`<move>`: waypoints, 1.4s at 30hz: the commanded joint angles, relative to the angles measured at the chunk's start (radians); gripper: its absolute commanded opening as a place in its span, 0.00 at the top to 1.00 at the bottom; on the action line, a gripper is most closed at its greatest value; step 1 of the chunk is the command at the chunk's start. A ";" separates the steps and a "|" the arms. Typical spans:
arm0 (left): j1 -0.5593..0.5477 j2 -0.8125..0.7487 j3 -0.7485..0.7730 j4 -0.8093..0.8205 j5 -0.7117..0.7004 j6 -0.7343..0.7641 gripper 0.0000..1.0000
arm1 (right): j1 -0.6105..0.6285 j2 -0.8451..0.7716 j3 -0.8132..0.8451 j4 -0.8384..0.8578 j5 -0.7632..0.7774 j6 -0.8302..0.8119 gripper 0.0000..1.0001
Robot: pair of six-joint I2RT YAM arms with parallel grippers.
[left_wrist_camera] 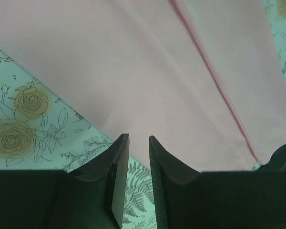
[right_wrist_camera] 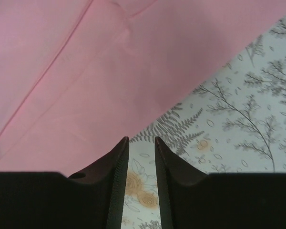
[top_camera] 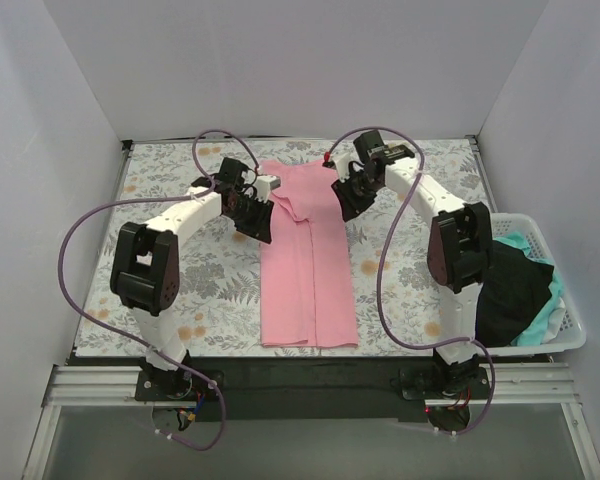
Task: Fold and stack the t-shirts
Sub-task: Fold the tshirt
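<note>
The light pink t-shirt (top_camera: 306, 270) lies flat on the floral sheet (top_camera: 210, 290) as a long strip folded lengthwise, between the two grippers at its far end. The left gripper (top_camera: 259, 224) sits at the strip's left edge. In the left wrist view its fingers (left_wrist_camera: 118, 160) stand only a narrow gap apart with nothing between them. The pink cloth (left_wrist_camera: 148, 86) fills the space ahead of the tips and reaches under them, and a seam line runs off to the gripper's right.

The right gripper (top_camera: 342, 208) sits at the shirt's right edge. In the right wrist view its fingers (right_wrist_camera: 168, 162) are likewise parted by a slim gap and hold nothing. The tips are over bare floral sheet (right_wrist_camera: 238, 119), with the edge of the pink shirt (right_wrist_camera: 86, 76) just ahead and to the gripper's left.

Well to the right of the right gripper, beside that arm, the white lattice basket (top_camera: 568, 296) holds a black t-shirt (top_camera: 510, 290) and a mint-green t-shirt (top_camera: 548, 318) in a loose heap.
</note>
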 commanded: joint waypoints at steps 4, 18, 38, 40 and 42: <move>0.031 0.137 0.088 0.064 0.078 -0.125 0.78 | 0.051 0.108 0.078 0.033 -0.078 0.069 0.68; 0.116 0.389 0.253 0.112 0.102 -0.230 0.80 | 0.031 0.313 0.165 0.173 0.092 0.126 0.72; 0.179 0.498 0.501 0.099 0.254 -0.288 0.71 | 0.002 0.340 0.376 0.215 0.047 0.121 0.46; 0.181 0.402 0.475 0.141 0.299 -0.287 0.65 | 0.002 0.241 0.356 0.214 0.031 0.085 0.40; 0.181 0.283 0.452 0.168 0.316 -0.268 0.61 | 0.002 0.113 0.340 0.215 0.019 0.051 0.35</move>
